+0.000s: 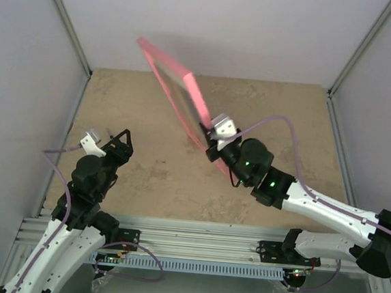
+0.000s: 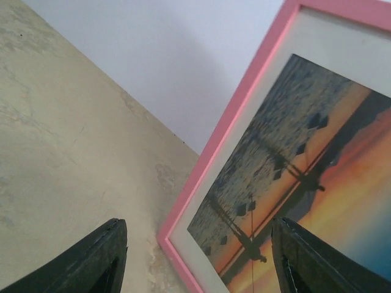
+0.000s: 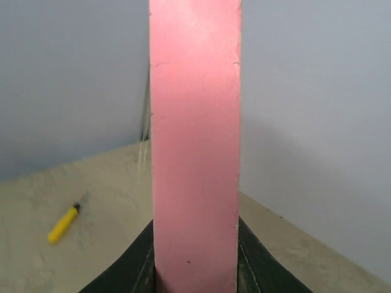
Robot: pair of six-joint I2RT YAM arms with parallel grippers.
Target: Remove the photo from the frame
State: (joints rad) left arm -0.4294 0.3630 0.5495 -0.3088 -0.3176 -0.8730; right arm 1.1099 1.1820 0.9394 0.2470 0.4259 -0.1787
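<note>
Beige marbled tabletop [image 1: 144, 183], boxed in by pale walls on three sides. Over its middle, held up on edge and leaning: the frame [image 1: 177, 83], thin and pink, running from the back wall down toward the right arm. Clamped at its near lower end by the right gripper [image 1: 210, 137], with black fingers [image 3: 137, 274] pressed against both faces of the pink edge in the right wrist view. No telling whether the lower corner touches the tabletop. Seated inside the frame, behind a white mat [image 2: 324, 43]: the photo [image 2: 305, 183], orange sky over blue water with small dark silhouettes, face turned toward the left arm. Off to the left and lower, apart from the frame: the left gripper [image 1: 122, 139], pointed at the picture's face, fingers [image 2: 91, 262] spread wide with nothing pinched between them. On the tabletop in the right wrist view, to the left of the frame's edge: a small yellow pen-like object [image 3: 64, 224], lying flat and alone.
</note>
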